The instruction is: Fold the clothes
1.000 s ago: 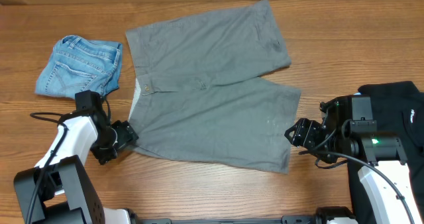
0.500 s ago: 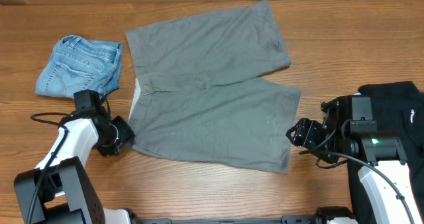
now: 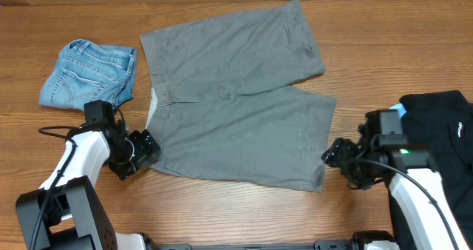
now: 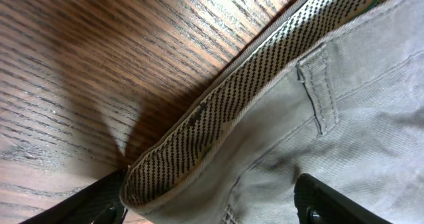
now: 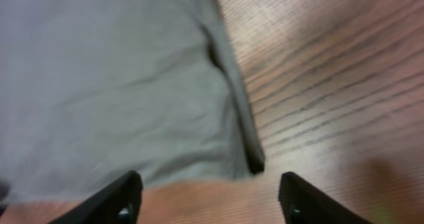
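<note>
The grey shorts (image 3: 236,95) lie spread flat on the wooden table, waistband to the left, legs to the right. My left gripper (image 3: 145,148) is open at the near-left waistband corner; in the left wrist view the checked inner waistband (image 4: 218,124) sits between its fingers (image 4: 212,207). My right gripper (image 3: 334,154) is open beside the near leg's hem corner (image 5: 255,161), which lies just ahead of its fingers (image 5: 209,197). Light-blue denim shorts (image 3: 89,74) lie folded at the far left. A black garment (image 3: 443,124) lies at the right edge, partly under my right arm.
The table's wood surface (image 3: 369,35) stretches around the clothes. A black cable (image 3: 55,130) loops beside my left arm.
My left gripper has barely moved, still at the waistband corner. My right arm has shifted a little down and toward the near hem corner.
</note>
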Controlling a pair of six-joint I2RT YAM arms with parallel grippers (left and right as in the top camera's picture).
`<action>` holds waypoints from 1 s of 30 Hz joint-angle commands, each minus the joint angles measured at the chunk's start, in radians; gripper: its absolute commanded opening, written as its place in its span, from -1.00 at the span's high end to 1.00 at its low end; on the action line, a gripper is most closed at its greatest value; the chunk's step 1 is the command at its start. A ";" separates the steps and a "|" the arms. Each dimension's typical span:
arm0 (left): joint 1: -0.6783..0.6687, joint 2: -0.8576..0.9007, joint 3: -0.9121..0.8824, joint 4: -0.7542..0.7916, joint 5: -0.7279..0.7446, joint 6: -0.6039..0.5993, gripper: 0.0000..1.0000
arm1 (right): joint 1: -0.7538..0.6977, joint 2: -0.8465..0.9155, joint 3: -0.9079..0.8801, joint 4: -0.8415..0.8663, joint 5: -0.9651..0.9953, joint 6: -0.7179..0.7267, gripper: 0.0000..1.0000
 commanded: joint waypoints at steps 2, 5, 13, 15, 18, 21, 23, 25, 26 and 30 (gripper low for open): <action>0.000 0.042 -0.036 -0.011 -0.062 0.071 -0.68 | -0.003 0.105 -0.150 0.134 -0.053 0.114 -0.35; 0.000 0.040 -0.013 -0.027 -0.043 0.101 -0.68 | -0.003 0.167 -0.201 0.199 -0.078 0.116 -0.35; 0.000 0.040 0.074 -0.090 -0.028 0.117 -0.72 | -0.001 0.264 -0.232 0.251 -0.188 0.118 -0.08; 0.000 0.039 0.110 -0.117 -0.029 0.119 -0.73 | -0.001 0.269 -0.232 0.250 -0.199 0.126 0.07; 0.000 0.039 0.170 -0.166 -0.028 0.133 -0.74 | -0.001 0.269 -0.232 0.253 -0.195 0.152 0.50; 0.000 0.039 0.210 -0.216 -0.029 0.144 -0.75 | -0.005 0.269 -0.230 0.253 -0.194 0.151 0.87; 0.000 0.036 0.235 -0.262 -0.029 0.151 -0.75 | -0.011 0.267 -0.209 0.245 -0.193 0.143 0.92; 0.000 0.026 0.239 -0.288 -0.026 0.151 -0.76 | -0.011 0.257 -0.180 0.236 -0.195 0.139 0.92; 0.000 0.015 0.239 -0.304 -0.024 0.150 -0.77 | -0.011 0.244 -0.151 0.228 -0.198 0.138 0.92; 0.012 -0.005 0.238 -0.334 -0.012 0.147 -0.76 | -0.011 0.203 -0.053 0.203 -0.216 0.132 0.92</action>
